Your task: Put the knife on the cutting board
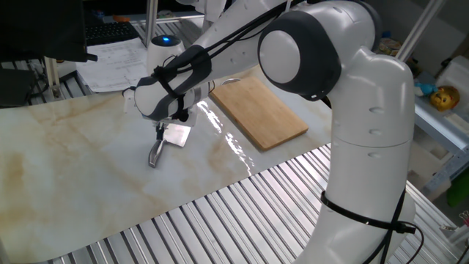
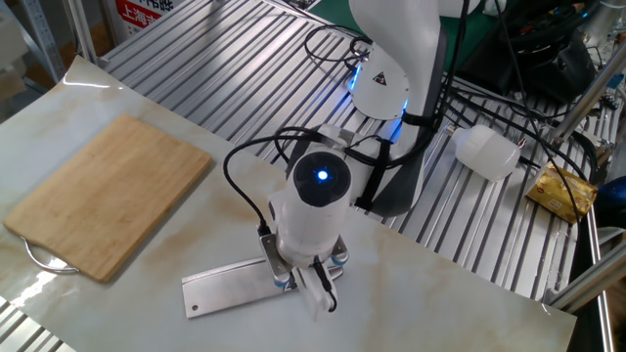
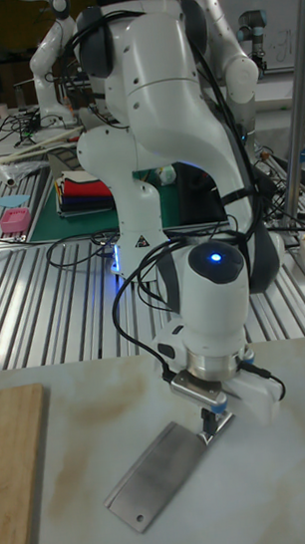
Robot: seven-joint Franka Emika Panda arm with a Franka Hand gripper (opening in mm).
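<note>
The knife (image 1: 176,135) lies flat on the marble table top, with its silver blade (image 2: 229,289) (image 3: 155,476) pointing away from the arm. In one fixed view its shiny handle (image 1: 154,155) sticks out below the hand. My gripper (image 1: 163,130) (image 2: 299,282) (image 3: 209,427) stands straight down over the spot where handle meets blade. Its fingers are low on either side of the knife with no gap showing, so it is shut. The light wooden cutting board (image 1: 257,111) (image 2: 106,193) (image 3: 13,477) lies flat beside the knife, apart from it.
The marble sheet (image 1: 66,161) ends at ribbed metal slats (image 1: 242,213). Papers (image 1: 110,62) lie behind the table. A white bottle (image 2: 486,153) and a yellow packet (image 2: 561,192) rest on the slats by the arm's base. A metal ring (image 2: 41,259) shows under the board's corner.
</note>
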